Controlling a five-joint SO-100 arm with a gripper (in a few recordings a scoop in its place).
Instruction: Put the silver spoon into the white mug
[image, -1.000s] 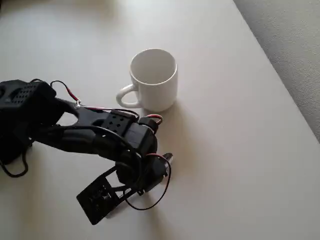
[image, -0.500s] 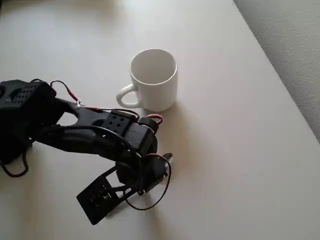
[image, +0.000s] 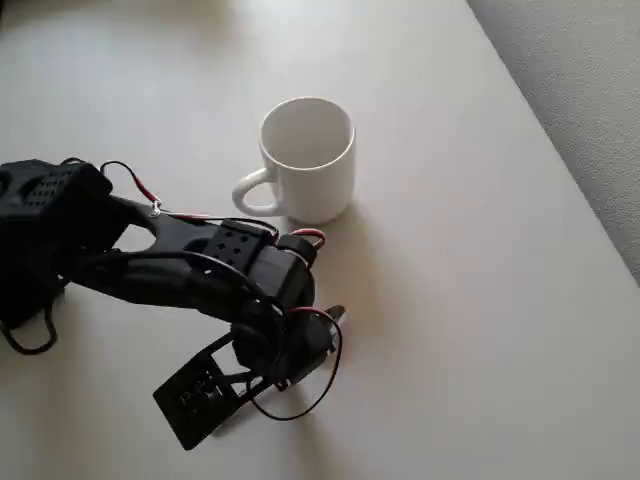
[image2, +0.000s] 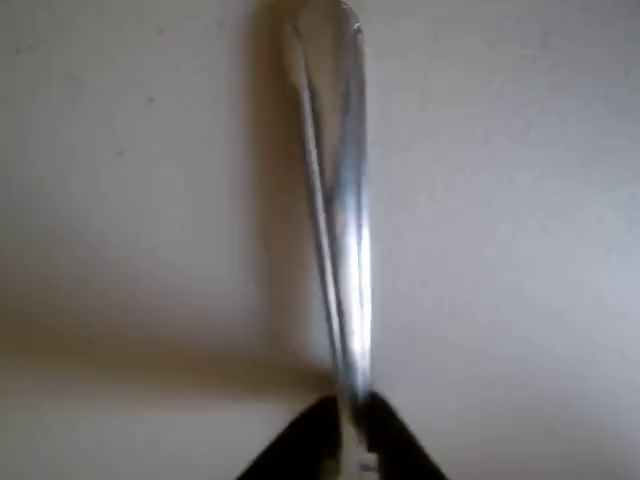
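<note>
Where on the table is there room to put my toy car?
Bare table lies right of the white mug, out to the table's edge, and above the mug too. It is crowded lower left, where the black arm reaches.

Pale beige table (image: 480, 330); grey carpet (image: 590, 90) at right.

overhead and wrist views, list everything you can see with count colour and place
white mug: 1, glossy white, upright on the table above the arm in the overhead view, handle to its left, nothing inside
silver spoon: 1, shiny metal, handle pinched between the fingertips in the wrist view, over the table
table: 1, off-white, under everything
floor: grey strip at the right edge of the overhead view
arm: 1, black with red wires, reaching in from the left
gripper: 1, black, closed on the spoon
</note>
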